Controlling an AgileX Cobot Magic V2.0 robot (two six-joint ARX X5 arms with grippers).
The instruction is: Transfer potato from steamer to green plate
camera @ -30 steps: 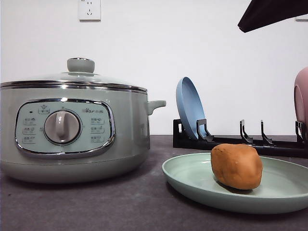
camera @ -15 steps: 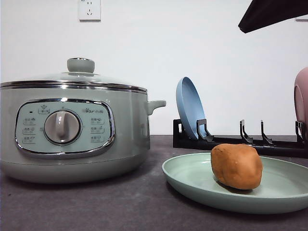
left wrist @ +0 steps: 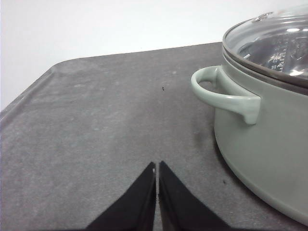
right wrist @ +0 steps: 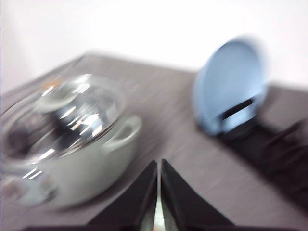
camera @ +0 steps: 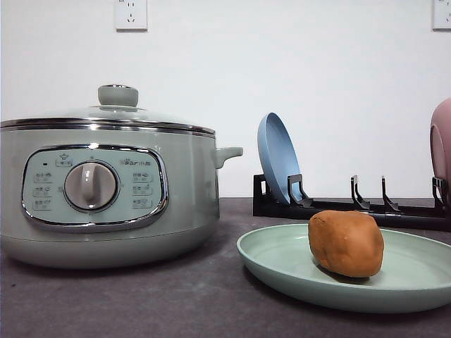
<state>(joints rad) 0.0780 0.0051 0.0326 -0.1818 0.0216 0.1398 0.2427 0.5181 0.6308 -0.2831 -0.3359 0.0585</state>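
Note:
The orange-brown potato (camera: 347,243) rests on the pale green plate (camera: 282,262) at the front right of the table. The sage-green steamer (camera: 106,193) stands at the left with its glass lid (camera: 113,113) on. In the left wrist view my left gripper (left wrist: 157,166) is shut and empty, hovering over bare table beside the steamer's handle (left wrist: 219,94). The right wrist view is blurred; there my right gripper (right wrist: 159,166) is shut with nothing in it, high above the table between the steamer (right wrist: 72,139) and the blue plate (right wrist: 231,91).
A black dish rack (camera: 352,208) at the back right holds an upright blue plate (camera: 278,158) and a pink plate (camera: 442,144) at the right edge. A wall with a socket (camera: 131,14) stands behind. The dark table (left wrist: 96,125) reaches left of the steamer.
The dark arm part seen at the top right of the front view has moved out of that view. The potato, plate and steamer have not moved.

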